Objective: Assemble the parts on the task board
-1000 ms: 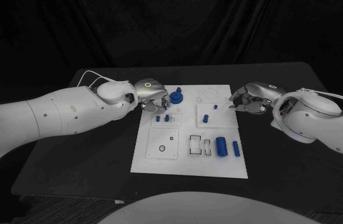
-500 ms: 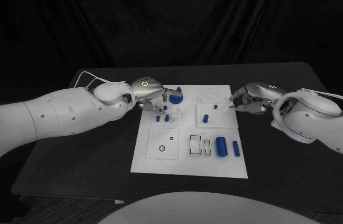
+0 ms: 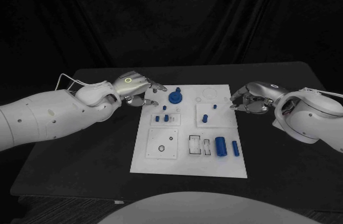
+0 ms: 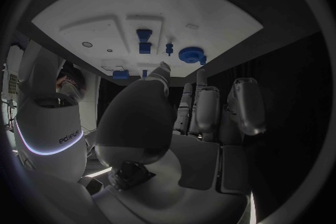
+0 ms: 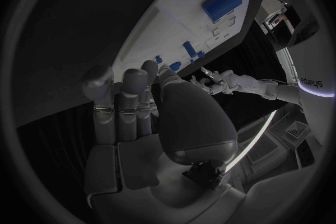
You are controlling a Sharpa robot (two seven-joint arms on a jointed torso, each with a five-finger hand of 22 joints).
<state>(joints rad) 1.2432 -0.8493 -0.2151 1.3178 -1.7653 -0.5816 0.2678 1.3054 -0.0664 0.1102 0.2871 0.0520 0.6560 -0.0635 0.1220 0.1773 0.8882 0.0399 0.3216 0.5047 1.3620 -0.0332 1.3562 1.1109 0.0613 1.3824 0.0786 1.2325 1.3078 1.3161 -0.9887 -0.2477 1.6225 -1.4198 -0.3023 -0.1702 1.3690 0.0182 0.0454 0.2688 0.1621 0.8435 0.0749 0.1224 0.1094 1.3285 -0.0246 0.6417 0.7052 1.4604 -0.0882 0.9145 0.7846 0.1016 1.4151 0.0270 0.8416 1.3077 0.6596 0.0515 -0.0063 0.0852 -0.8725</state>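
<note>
Left hand empty, fingers spread, off the white rectangular task board at 10 o'clock, near round blue knob part. Right hand at board's 2 o'clock edge, fingers curled, holds nothing visible.

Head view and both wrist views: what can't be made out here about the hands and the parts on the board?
- Right hand, head view: whether its curled fingers touch the task board; too small.
- Right wrist view: the palm hides the board edge nearest that hand.
- Left hand, left wrist view: thumb and palm cover the near board edge.
- Small blue pegs, head view: seated or loose, too small.
</note>
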